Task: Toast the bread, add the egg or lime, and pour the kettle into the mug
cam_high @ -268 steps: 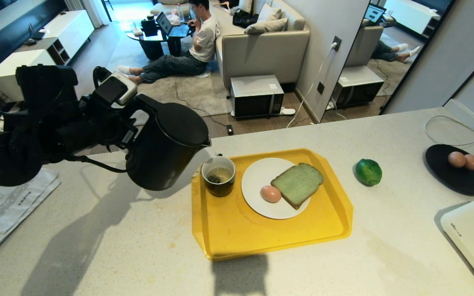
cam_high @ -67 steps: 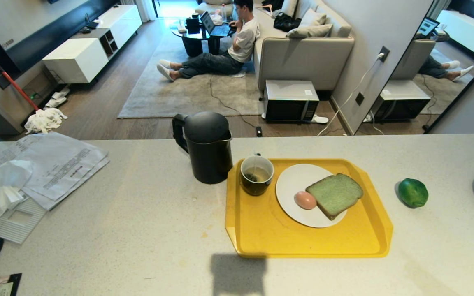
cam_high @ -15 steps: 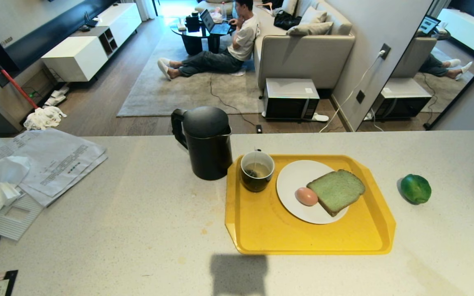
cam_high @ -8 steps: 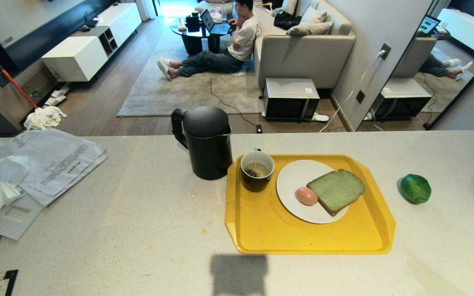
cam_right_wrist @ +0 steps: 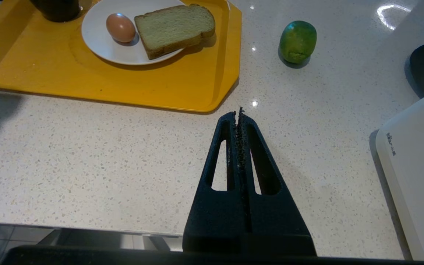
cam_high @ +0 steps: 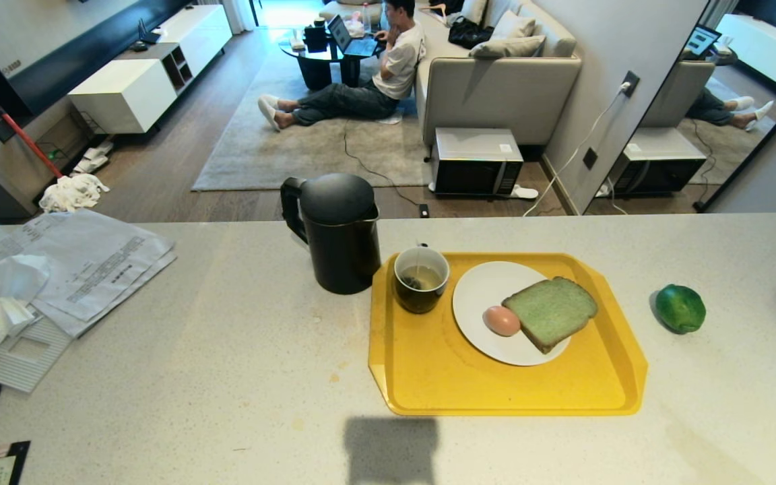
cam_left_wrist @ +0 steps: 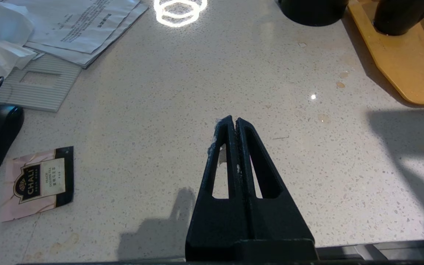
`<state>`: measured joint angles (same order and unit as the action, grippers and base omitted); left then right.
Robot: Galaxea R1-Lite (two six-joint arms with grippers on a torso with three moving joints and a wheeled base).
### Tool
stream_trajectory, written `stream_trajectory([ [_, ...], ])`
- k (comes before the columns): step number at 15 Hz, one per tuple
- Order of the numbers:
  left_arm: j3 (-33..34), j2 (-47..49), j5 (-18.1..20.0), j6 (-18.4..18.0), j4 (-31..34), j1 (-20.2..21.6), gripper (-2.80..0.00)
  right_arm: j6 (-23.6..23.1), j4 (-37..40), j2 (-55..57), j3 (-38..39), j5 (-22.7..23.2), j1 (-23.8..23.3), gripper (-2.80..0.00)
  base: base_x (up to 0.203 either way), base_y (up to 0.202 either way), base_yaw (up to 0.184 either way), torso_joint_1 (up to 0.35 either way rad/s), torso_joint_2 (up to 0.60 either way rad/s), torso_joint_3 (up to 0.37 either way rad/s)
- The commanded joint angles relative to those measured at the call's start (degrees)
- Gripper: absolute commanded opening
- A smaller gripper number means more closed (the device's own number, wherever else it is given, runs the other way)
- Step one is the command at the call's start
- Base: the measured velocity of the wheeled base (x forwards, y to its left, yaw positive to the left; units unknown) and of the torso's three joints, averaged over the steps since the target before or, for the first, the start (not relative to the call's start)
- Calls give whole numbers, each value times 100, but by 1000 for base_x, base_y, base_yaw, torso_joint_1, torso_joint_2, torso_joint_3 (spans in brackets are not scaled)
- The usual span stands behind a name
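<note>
On the speckled counter (cam_high: 226,350), the matte kettle (cam_high: 337,232) is stood just left of the yellow tray (cam_high: 496,387). The glossy mug (cam_high: 420,279), smooth egg (cam_high: 501,320) and spongy bread (cam_high: 550,312) are set on it, the lumpy lime (cam_high: 680,308) to its right. Only in wrist views are the left gripper (cam_left_wrist: 233,121) and right gripper (cam_right_wrist: 238,115) seen, jaws closed, empty.

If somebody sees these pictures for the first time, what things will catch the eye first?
Most likely the bright yellow tray in the middle of the counter, carrying a white plate with the bread and the egg, and the mug at its far left corner. The tall black kettle stands just left of the tray; the lime lies alone to the right.
</note>
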<state>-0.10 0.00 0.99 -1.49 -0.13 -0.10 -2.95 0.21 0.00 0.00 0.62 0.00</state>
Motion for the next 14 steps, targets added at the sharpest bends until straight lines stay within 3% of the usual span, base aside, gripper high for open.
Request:
stream_trajectory([
  [1, 1, 9, -2, -1, -4, 1, -280, -4, -3, 9, 9, -1, 0, -280, 0, 0, 0, 0, 0, 0],
  [14, 1, 9, -9, 17, -4, 1, -280, 146, -12, 9, 9, -9, 0, -280, 0, 0, 0, 0, 0, 0],
])
